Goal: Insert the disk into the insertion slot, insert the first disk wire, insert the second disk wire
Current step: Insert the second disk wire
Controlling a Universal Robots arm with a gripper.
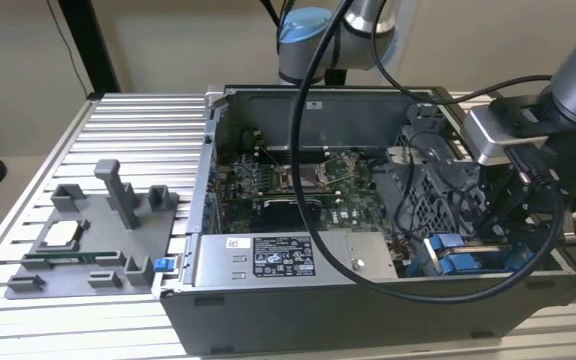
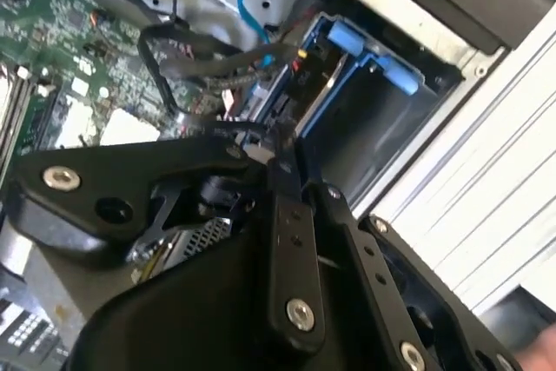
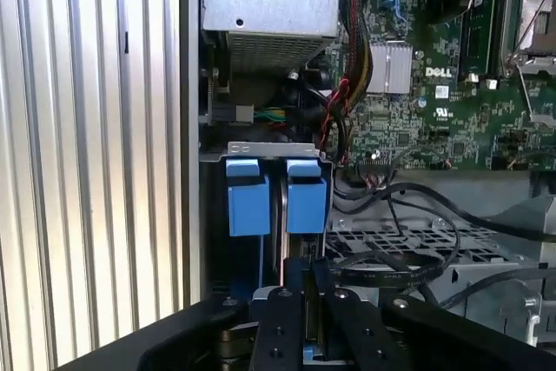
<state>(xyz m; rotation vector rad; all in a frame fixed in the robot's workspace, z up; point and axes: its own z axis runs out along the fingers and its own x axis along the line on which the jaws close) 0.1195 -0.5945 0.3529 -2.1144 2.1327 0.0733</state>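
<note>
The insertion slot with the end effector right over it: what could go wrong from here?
1. Loose black cables lie beside the end effector in the first wrist view; it might snag or pinch them.
2. The end effector sits close above the insertion slot and its blue tabs; a slightly off-line push could jam or bend them.
3. In the exterior view the arm's own cable loops down over the open computer case and might catch on its edge.
</note>
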